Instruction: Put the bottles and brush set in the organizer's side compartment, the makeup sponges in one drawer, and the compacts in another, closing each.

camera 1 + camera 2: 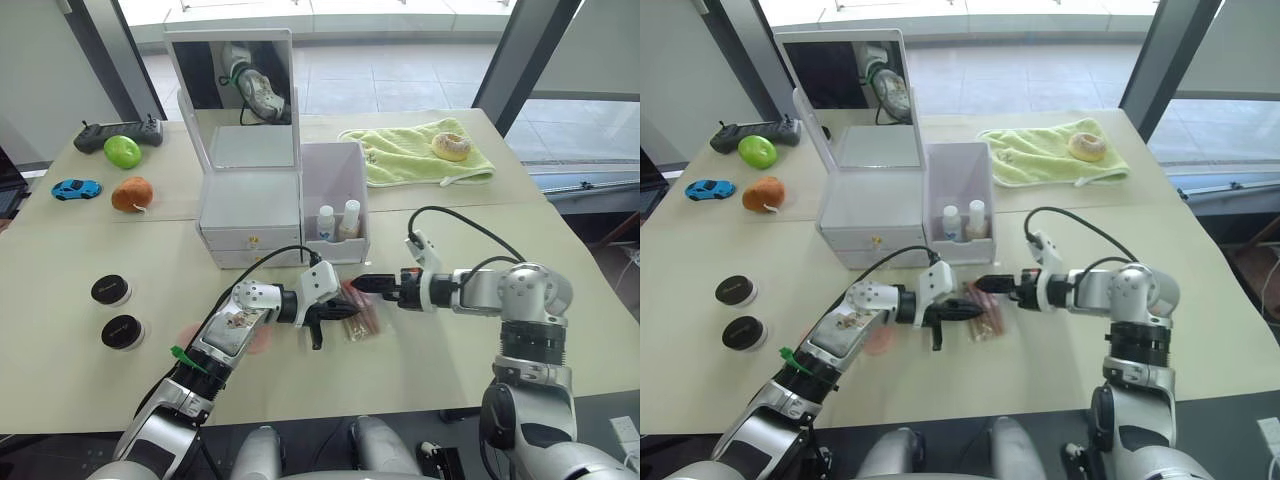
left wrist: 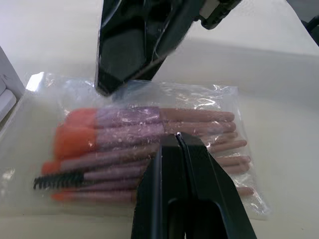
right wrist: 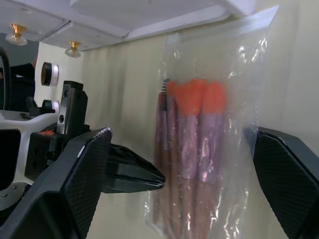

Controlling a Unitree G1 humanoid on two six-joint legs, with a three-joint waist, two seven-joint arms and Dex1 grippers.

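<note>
The brush set (image 2: 149, 149), orange-tipped brushes in a clear bag, lies flat on the table in front of the white organizer (image 1: 250, 200). My left gripper (image 2: 177, 142) is shut, its tips resting on the bag's middle. My right gripper (image 3: 179, 132) is open and straddles the bag's far end from the other side. Two small bottles (image 1: 337, 220) stand in the organizer's side compartment (image 1: 335, 170). Two black compacts (image 1: 110, 290) (image 1: 122, 332) sit at the left. Pink makeup sponges (image 1: 258, 342) lie partly hidden under my left arm. Both drawers (image 1: 250, 242) look closed.
The organizer's mirrored lid (image 1: 235, 85) stands open. A green towel (image 1: 415, 155) with a doughnut lies at the back right. A green fruit (image 1: 122, 151), an orange toy (image 1: 131, 193), a blue toy car (image 1: 76, 188) and a black controller (image 1: 115, 130) sit at the back left.
</note>
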